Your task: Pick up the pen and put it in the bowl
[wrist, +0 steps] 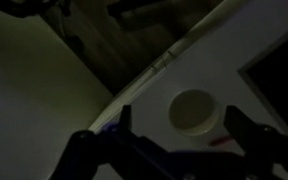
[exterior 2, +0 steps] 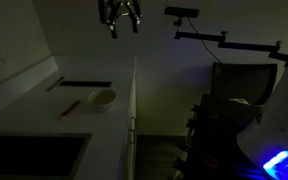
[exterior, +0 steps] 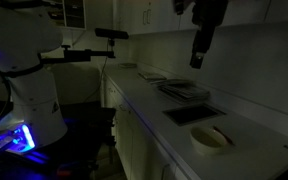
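Observation:
The room is dim. A red pen lies on the white counter, just left of the cream-white bowl. The bowl also shows in an exterior view and in the wrist view, with the pen a short red streak beside it. My gripper hangs high above the counter, well clear of both; it also shows in an exterior view. In the wrist view its two fingers stand wide apart with nothing between them.
A dark flat rectangular tray lies on the counter beside the bowl. A stack of flat items sits farther along. A dark recessed panel fills the counter's near end. A camera on a boom stands beyond the counter edge.

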`<control>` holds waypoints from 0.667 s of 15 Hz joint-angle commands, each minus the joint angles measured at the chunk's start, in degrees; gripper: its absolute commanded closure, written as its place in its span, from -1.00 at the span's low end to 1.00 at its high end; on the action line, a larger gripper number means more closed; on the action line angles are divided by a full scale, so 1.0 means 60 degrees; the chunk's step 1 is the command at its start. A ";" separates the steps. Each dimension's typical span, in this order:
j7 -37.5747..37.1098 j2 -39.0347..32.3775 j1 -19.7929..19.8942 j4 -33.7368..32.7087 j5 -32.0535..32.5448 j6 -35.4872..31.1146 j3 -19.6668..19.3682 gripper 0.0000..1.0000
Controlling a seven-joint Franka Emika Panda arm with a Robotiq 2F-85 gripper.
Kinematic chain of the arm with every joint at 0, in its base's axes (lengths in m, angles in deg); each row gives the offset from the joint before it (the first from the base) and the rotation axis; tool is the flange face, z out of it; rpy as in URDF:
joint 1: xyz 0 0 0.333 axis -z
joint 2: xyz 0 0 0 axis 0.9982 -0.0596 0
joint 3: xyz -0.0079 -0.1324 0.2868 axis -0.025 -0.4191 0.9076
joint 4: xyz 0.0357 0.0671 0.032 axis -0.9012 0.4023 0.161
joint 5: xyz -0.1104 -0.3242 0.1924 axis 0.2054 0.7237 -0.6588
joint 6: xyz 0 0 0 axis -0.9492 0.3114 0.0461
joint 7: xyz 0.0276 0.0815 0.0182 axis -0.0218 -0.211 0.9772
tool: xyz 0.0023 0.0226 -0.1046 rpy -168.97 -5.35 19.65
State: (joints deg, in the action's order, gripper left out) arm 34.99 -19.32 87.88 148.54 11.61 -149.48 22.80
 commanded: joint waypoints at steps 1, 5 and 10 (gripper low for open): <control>-0.1533 -0.1983 -0.0132 -0.1837 -0.0916 0.0174 0.0086 -1.00; -0.3350 -0.3909 -0.0509 -0.3607 -0.1815 -0.0173 -0.0011 -1.00; -0.4036 -0.4616 -0.0835 -0.4247 -0.2111 -0.0537 -0.0151 -1.00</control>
State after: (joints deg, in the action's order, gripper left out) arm 10.47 -47.02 83.92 123.22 -0.55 -152.96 23.12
